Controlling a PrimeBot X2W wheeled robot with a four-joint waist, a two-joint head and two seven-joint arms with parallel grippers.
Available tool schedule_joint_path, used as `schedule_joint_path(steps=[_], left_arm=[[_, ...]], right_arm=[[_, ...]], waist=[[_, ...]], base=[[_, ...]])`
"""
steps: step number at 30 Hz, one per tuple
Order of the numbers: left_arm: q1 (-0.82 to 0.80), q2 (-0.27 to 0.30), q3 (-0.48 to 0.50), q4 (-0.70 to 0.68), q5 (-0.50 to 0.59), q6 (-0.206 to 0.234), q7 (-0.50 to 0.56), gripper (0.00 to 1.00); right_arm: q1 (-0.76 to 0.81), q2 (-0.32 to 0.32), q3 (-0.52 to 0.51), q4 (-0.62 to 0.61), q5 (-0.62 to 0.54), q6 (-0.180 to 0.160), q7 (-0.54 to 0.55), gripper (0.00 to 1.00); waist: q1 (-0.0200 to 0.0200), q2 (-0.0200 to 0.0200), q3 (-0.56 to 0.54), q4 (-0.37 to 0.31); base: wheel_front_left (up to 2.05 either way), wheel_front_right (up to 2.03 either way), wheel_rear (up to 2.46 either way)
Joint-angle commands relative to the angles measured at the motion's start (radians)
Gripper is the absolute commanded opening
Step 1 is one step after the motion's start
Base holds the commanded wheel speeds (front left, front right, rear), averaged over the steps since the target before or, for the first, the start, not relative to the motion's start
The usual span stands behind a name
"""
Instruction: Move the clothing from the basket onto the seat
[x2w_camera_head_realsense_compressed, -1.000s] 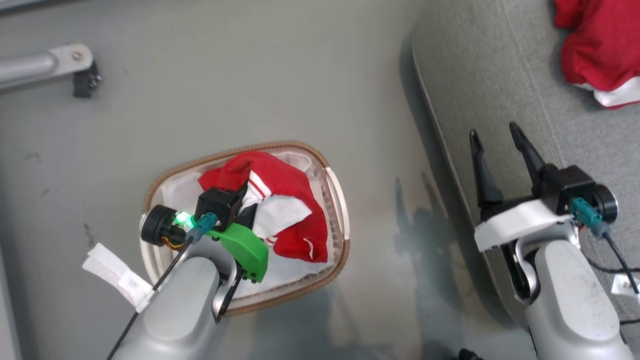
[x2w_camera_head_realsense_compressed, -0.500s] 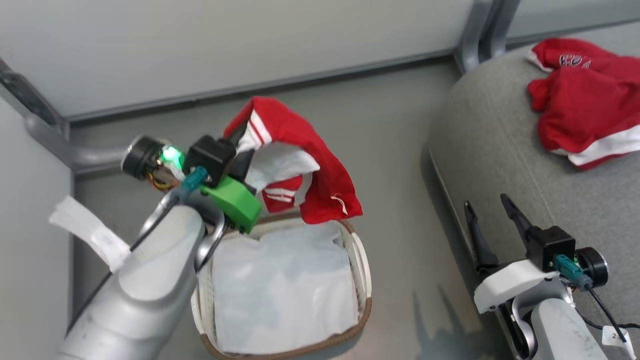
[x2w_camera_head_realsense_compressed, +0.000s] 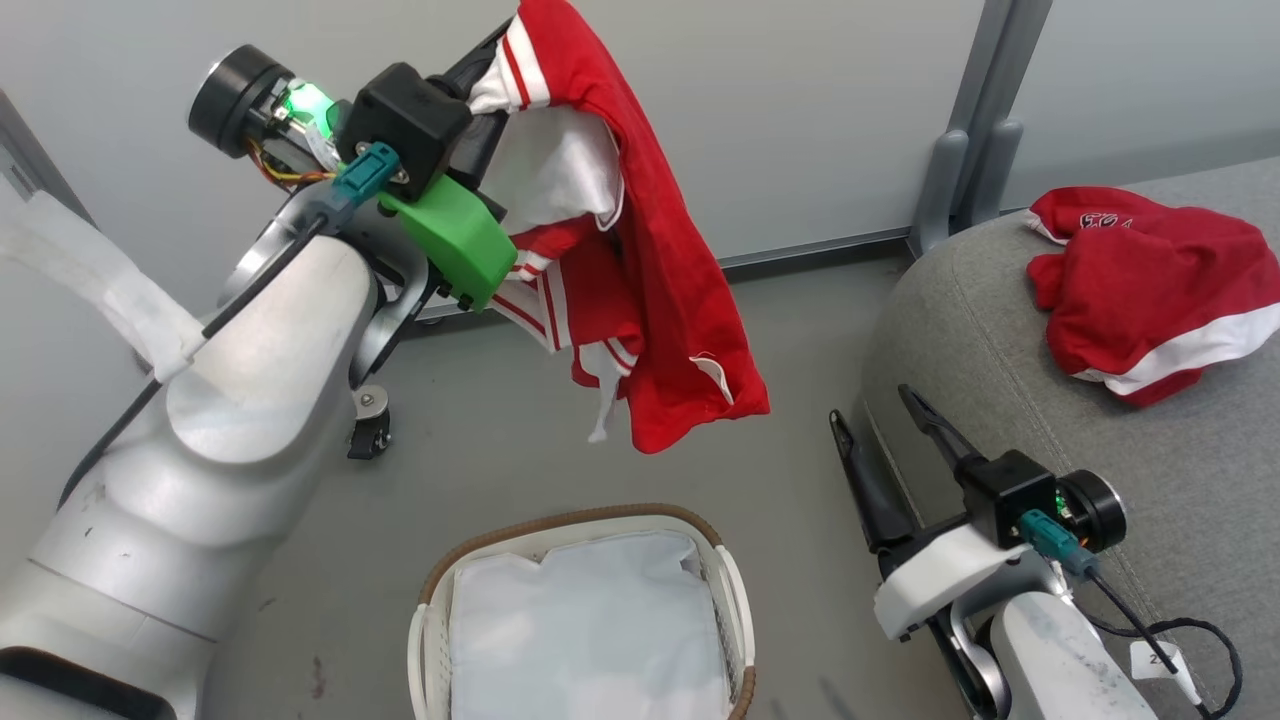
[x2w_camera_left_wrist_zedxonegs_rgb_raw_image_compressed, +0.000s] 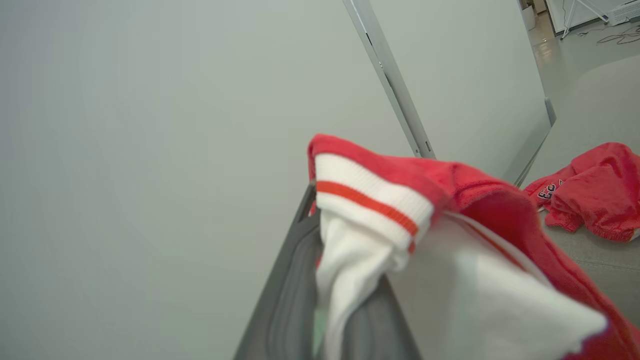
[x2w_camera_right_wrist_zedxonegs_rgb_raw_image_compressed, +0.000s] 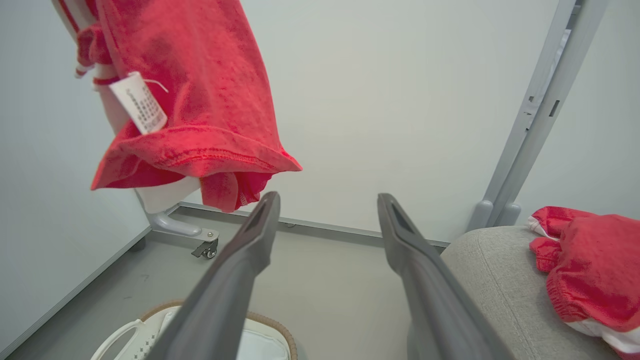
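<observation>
high above the basket (x2w_camera_head_realsense_compressed: 560, 520), a red garment (x2w_camera_head_realsense_compressed: 660, 300) is held by the left gripper (x2w_camera_head_realsense_compressed: 490, 70), which is clamped tight on its white striped cuff (the fingertips are buried in the cloth). against a second ago, when it lay in the basket under the gripper, the garment is now raised fully clear, with its hem hanging apart from the brown rim. a plain white liner sheet (x2w_camera_head_realsense_compressed: 590, 630) is seen on the basket floor. another red garment (x2w_camera_head_realsense_compressed: 1150, 290) is already laid on the grey seat (x2w_camera_head_realsense_compressed: 980, 330). the right gripper (x2w_camera_head_realsense_compressed: 870, 403) is kept wide and empty beside the seat's edge. the lift is judged done, and the carry across to the seat is not yet made
</observation>
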Motion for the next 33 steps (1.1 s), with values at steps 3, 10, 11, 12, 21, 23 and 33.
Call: schedule_joint_path(steps=[3, 10, 11, 12, 21, 23, 33], left_arm=[[-0.042, -0.013, -0.014, 0.005, -0.015, -0.003, -0.004, 0.00], [-0.083, -0.039, -0.063, -0.014, -0.039, -0.001, -0.005, 0.00], [-0.086, -0.041, -0.070, -0.017, -0.041, -0.001, -0.005, 0.00], [-0.088, -0.043, -0.075, -0.019, -0.044, -0.001, -0.005, 0.00], [-0.086, -0.072, -0.121, -0.039, -0.073, -0.001, -0.019, 0.00], [-0.093, -0.079, -0.130, -0.040, -0.079, -0.001, -0.019, 0.00], [-0.109, -0.085, -0.155, -0.032, -0.099, -0.001, -0.025, 0.00]], right_arm=[[-0.008, -0.004, 0.040, 0.012, 0.001, -0.001, 0.000, 1.00], [-0.039, -0.003, 0.078, 0.030, -0.028, -0.001, 0.000, 1.00], [-0.048, -0.003, 0.078, 0.028, -0.031, -0.001, 0.000, 1.00], [-0.057, -0.004, 0.078, 0.025, -0.032, -0.001, 0.000, 1.00], [-0.154, -0.003, 0.105, 0.056, -0.066, -0.001, 0.000, 1.00], [-0.171, -0.004, 0.109, 0.073, -0.066, -0.001, 0.000, 1.00], [-0.131, -0.003, 0.152, 0.135, -0.077, -0.001, 0.000, 1.00]], waist=[[0.0001, 0.0000, -0.005, 0.003], [0.0001, 0.0000, -0.014, 0.034], [0.0001, 0.0000, -0.015, 0.039], [0.0001, 0.0000, -0.015, 0.043], [0.0001, 0.0000, -0.020, 0.081], [0.0001, 0.0000, -0.021, 0.091], [0.0001, 0.0000, -0.022, 0.116]], base=[[0.00, 0.00, 0.00], [0.00, 0.00, 0.00], [0.00, 0.00, 0.00], [0.00, 0.00, 0.00], [0.00, 0.00, 0.00], [0.00, 0.00, 0.00], [0.00, 0.00, 0.00]])
